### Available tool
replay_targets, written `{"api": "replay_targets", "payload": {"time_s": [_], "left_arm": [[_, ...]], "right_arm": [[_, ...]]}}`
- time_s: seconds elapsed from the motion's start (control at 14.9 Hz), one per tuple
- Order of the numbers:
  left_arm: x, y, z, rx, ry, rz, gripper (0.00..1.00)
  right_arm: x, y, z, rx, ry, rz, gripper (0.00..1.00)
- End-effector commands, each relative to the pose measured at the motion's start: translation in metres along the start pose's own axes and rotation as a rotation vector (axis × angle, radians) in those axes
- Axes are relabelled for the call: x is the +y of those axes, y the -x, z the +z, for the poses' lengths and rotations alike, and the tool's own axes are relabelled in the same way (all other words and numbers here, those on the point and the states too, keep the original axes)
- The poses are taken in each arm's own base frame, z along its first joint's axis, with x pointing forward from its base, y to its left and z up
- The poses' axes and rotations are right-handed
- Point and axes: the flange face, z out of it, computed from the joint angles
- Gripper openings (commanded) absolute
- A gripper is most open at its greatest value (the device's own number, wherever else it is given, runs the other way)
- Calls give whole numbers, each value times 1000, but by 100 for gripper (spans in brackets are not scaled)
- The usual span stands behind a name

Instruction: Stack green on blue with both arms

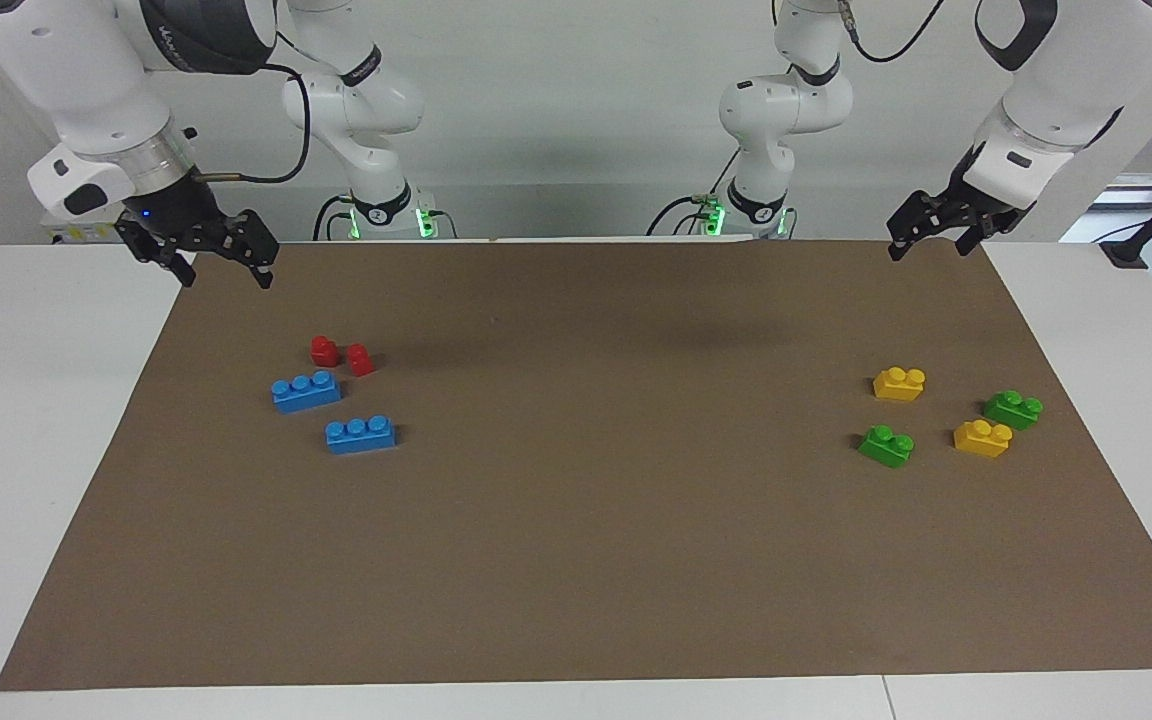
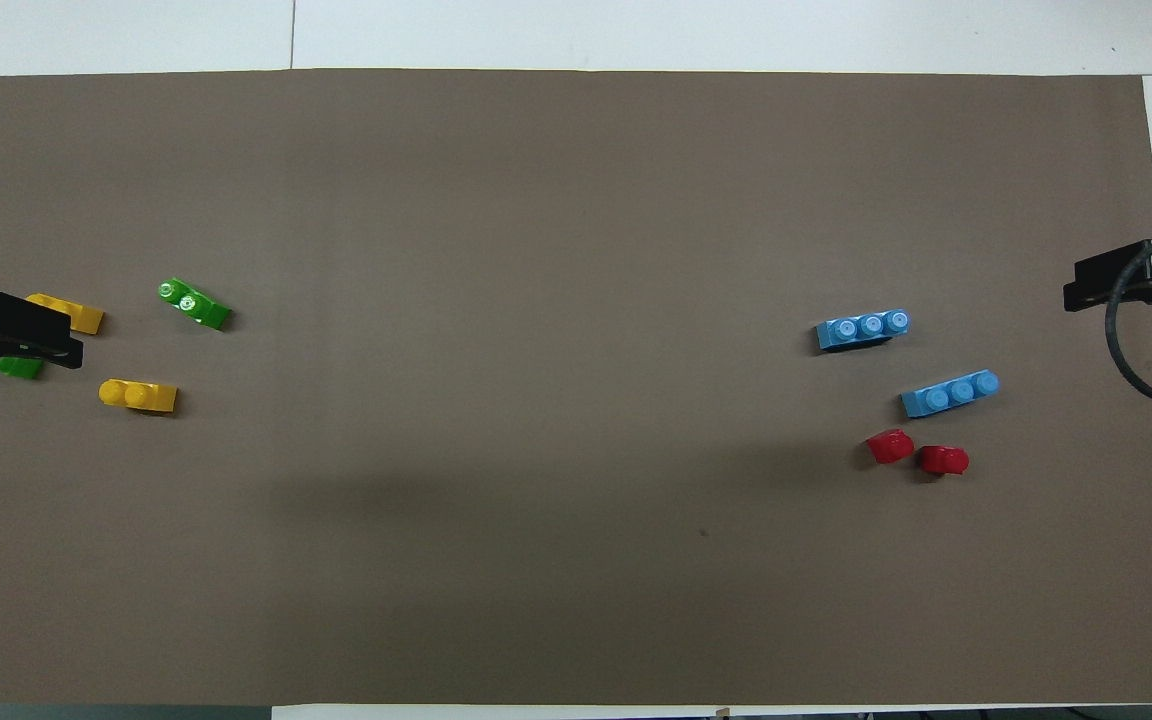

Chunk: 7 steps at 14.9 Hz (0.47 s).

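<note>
Two green bricks lie at the left arm's end of the brown mat: one (image 1: 886,445) (image 2: 194,302) farther from the robots, the other (image 1: 1013,408) (image 2: 11,366) nearer the mat's end. The overhead view shows that second one partly covered by my left gripper. Two blue bricks lie at the right arm's end, one (image 1: 361,433) (image 2: 863,328) farther from the robots than the other (image 1: 306,391) (image 2: 949,393). My left gripper (image 1: 929,250) (image 2: 56,335) hangs open and empty, raised over the mat at its end, touching nothing. My right gripper (image 1: 224,278) (image 2: 1086,285) hangs open and empty, raised over the mat at its end.
Two yellow bricks (image 1: 899,383) (image 1: 982,438) lie among the green ones. Two small red pieces (image 1: 324,350) (image 1: 361,359) lie just nearer the robots than the blue bricks. The brown mat (image 1: 576,560) covers most of the white table.
</note>
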Motion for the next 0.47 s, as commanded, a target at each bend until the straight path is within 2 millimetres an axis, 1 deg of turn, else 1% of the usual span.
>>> {"api": "replay_targets", "payload": {"time_s": [0.0,0.2,0.4], "left_arm": [[1,4,-6,2,10,14,100],[2,4,-6,5,9,14,100],[1,5,-8,11,11,10,100]], "right_arm": [[0,7,-6,10,10,-18,100],[0,7,-6,13,10,-17,100],[5,4,-7,33,5,-5,100]]}}
